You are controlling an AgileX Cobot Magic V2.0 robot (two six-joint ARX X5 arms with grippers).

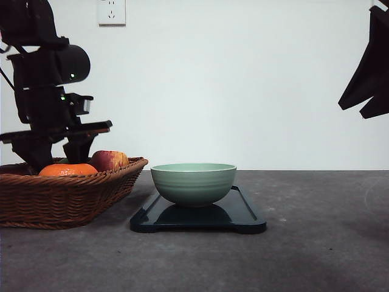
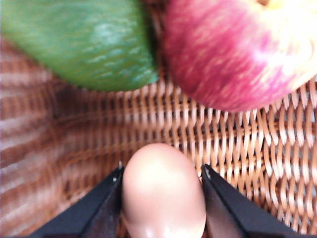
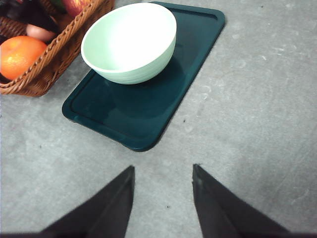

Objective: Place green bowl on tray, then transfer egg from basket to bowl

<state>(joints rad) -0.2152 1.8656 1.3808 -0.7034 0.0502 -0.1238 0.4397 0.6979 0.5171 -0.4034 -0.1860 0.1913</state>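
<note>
Egg point(image 2: 163, 191) close up between the left gripper point(image 2: 162, 184) fingers point(image 2: 101, 203), down in the basket point(image 2: 223, 144): light, smooth, brittle, likely slippery; best squeezed gently across its middle. Pinched on both flanks, pads apparently touching shell. Beyond the tips, a red apple point(image 2: 237, 49) and something green point(image 2: 79, 42). Off to the side, green bowl point(image 1: 193, 182) already seated on the tray point(image 1: 243, 214). Right gripper point(image 3: 163, 173) spread, empty, above bare table point(image 3: 257, 124).

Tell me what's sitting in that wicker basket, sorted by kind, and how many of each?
Egg: 1, between the left gripper's fingers
Apple, red: 1
Orange: 1
Green item, too blurred to name: 1
Dark fruit, at the left end: 1
Total: 5 things in the basket that I can see; part of its inside is hidden.
</note>
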